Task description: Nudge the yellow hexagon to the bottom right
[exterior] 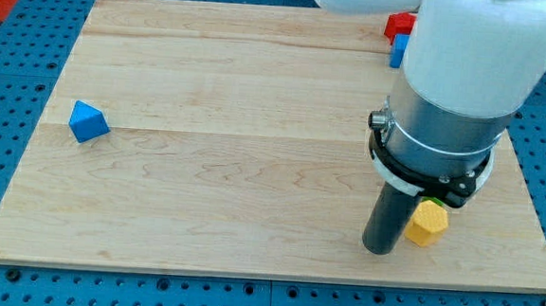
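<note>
Already, the yellow hexagon (pixel 428 222) was seen lying low on the wooden board (pixel 236 132), toward the view's bottom right, though not yet at the corner itself. My tip (pixel 379 249) was set on the board just to the view's left of the block, touching it or very nearly so; the exact contact could not be made out. No jaws were fitted to this arm, so nothing could be said of them being apart or together. A sliver of green (pixel 434 199) was glimpsed above the hexagon, mostly hidden under the arm, and its shape could not be told. A blue block (pixel 88 121) sat well apart at the view's left, and a red block (pixel 398 26) and another blue block (pixel 399 50) were near the view's top.

It was judged that a push given off-centre might spin the hexagon or let it slip past the rod. Too long a shove might carry it over the board's edge, which lay near.
</note>
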### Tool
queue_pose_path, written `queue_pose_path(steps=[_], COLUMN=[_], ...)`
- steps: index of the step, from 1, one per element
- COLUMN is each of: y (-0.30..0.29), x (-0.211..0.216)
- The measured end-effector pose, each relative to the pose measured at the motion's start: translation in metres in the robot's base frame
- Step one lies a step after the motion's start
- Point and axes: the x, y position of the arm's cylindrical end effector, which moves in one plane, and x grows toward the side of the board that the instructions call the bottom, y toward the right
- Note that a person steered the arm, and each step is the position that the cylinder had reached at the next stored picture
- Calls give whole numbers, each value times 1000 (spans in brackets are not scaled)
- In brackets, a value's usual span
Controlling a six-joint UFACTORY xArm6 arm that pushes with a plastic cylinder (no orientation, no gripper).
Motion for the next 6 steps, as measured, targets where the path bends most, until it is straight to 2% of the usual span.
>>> queue_pose_path(steps=[3, 4, 6], y=[43, 56, 37], x=[-40, -36, -18])
